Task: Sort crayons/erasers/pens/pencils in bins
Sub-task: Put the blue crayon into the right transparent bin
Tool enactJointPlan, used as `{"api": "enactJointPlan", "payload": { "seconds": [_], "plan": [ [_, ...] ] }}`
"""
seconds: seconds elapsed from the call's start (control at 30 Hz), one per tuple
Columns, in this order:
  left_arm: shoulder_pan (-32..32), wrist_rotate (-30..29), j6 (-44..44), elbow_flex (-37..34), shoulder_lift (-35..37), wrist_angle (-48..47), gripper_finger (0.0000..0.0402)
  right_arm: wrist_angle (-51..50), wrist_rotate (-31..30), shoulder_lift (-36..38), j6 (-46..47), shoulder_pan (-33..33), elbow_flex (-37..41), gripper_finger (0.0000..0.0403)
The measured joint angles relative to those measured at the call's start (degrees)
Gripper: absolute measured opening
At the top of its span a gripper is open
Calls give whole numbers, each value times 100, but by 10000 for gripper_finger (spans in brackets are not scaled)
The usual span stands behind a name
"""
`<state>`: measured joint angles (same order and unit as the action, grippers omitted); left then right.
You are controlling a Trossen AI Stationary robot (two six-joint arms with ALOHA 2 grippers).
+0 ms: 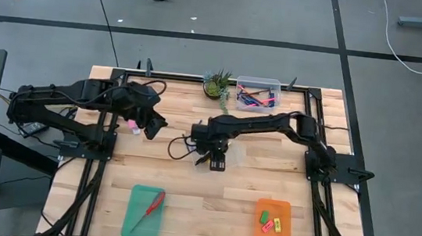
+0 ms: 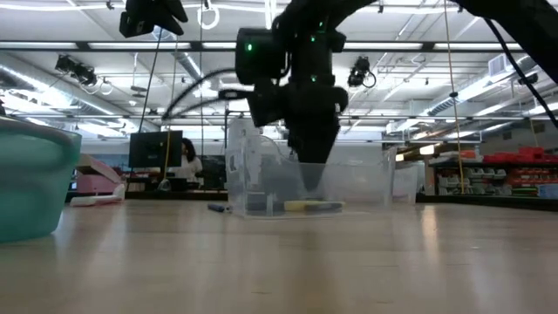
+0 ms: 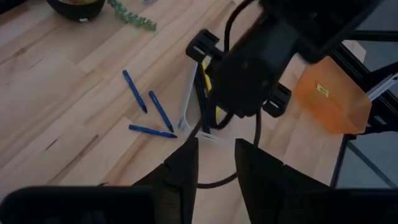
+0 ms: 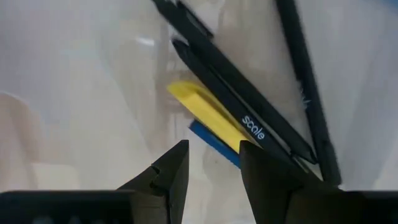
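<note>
**Right gripper down in the clear tub at mid-table**

I have the right gripper (image 1: 214, 160) lowered into the small clear plastic tub (image 2: 366, 179) at the middle of the wooden tabletop (image 1: 189, 178). Its jaws stand apart with a narrow gap and nothing between them. Through its wrist camera I see thin black pens (image 4: 249, 118) lying slanted in the tub, with a flat yellow pencil (image 4: 202, 109) under them and a blue stick (image 4: 214, 144) just beneath that.

My left gripper (image 1: 151, 125) hangs above the tabletop to the left of the tub, jaws partly open and empty. Its wrist camera shows three slim blue pens (image 3: 149, 112) loose on the wood just beside the tub.

At the far edge sits a second clear tub (image 1: 257, 93) holding pink and blue sticks, with a small potted plant (image 1: 216, 84) beside it. Along the near edge, the teal-green flat tray (image 1: 144, 211) carries a red-handled tool (image 1: 149, 209), and the orange flat tray (image 1: 273, 226) holds small green, yellow and pink-red erasers (image 1: 271, 222).
</note>
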<state>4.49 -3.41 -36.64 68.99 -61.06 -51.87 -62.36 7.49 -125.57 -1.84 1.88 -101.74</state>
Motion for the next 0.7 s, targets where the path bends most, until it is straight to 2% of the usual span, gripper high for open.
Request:
{"api": "enactJointPlan", "payload": {
  "seconds": [0.23,0.7],
  "plan": [
    [-134,-94,-56,0,0,-31,110,0,-151,-136,-954,-10,5,147],
    [-325,-307,-139,0,0,-33,108,-155,39,-70,-1411,-14,5,146]
  ]
}}
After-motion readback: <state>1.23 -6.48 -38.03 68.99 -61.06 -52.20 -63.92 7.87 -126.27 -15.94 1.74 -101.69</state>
